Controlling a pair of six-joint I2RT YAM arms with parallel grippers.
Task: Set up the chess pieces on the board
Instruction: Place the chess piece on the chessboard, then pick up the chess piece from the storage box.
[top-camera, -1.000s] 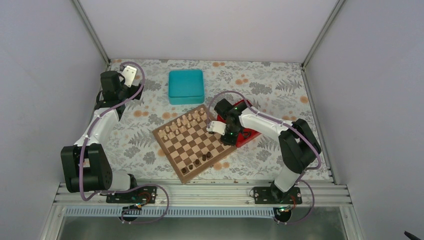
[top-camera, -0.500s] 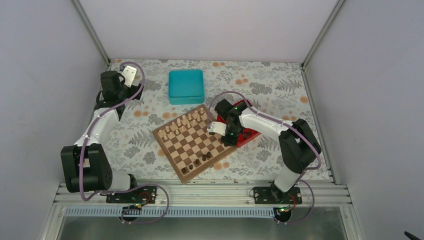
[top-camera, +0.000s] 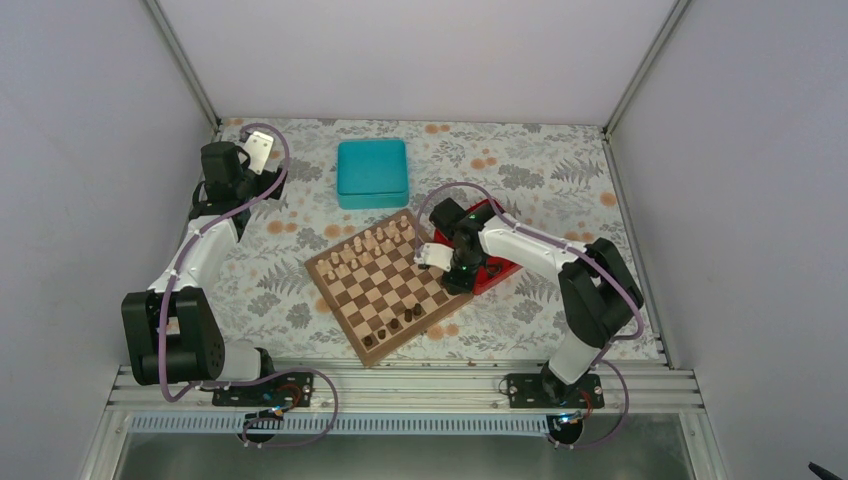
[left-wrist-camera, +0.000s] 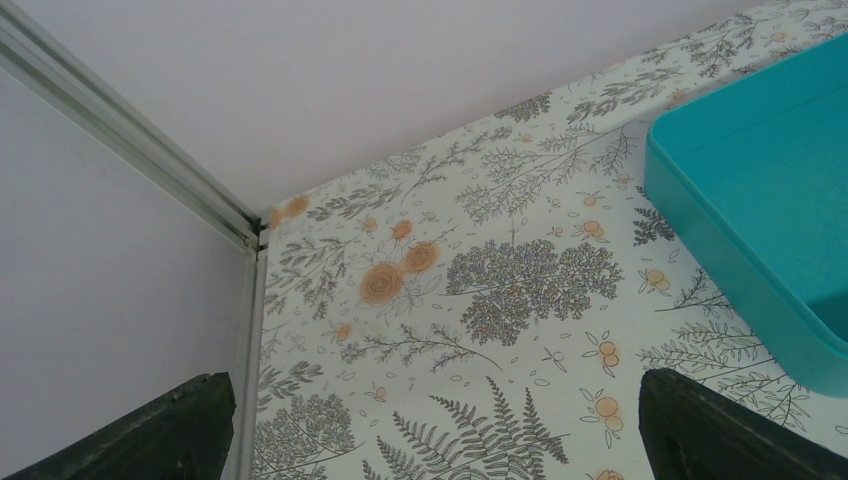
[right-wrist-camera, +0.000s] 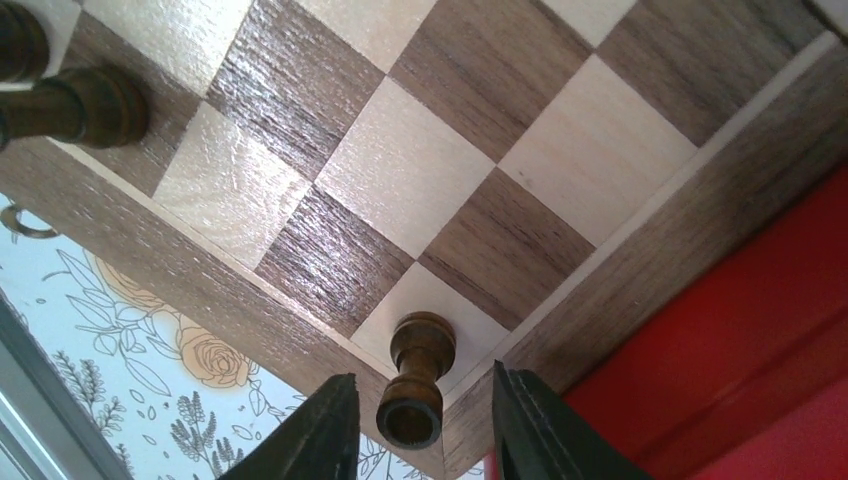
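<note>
The board (top-camera: 348, 300) lies turned at an angle in the middle of the table. Several dark chess pieces (top-camera: 396, 324) stand along its near side. In the right wrist view a dark brown rook-like piece (right-wrist-camera: 416, 388) stands upright on the pale corner square of the board (right-wrist-camera: 400, 170). My right gripper (right-wrist-camera: 420, 378) is open around this piece, with a gap on each side. Two more dark pieces (right-wrist-camera: 85, 105) stand further along that row. My left gripper (top-camera: 258, 150) hovers at the far left corner, open and holding nothing (left-wrist-camera: 432, 385).
A red tray (top-camera: 497, 270) touches the board's right edge, right under the right arm, and fills the right side of the wrist view (right-wrist-camera: 760, 340). A teal box (top-camera: 372, 172) sits behind the board. Pale pieces (top-camera: 375, 242) line the board's far side.
My right gripper's jaws have parted from the dark piece, which now stands free on the corner square. Neither arm has otherwise moved.
</note>
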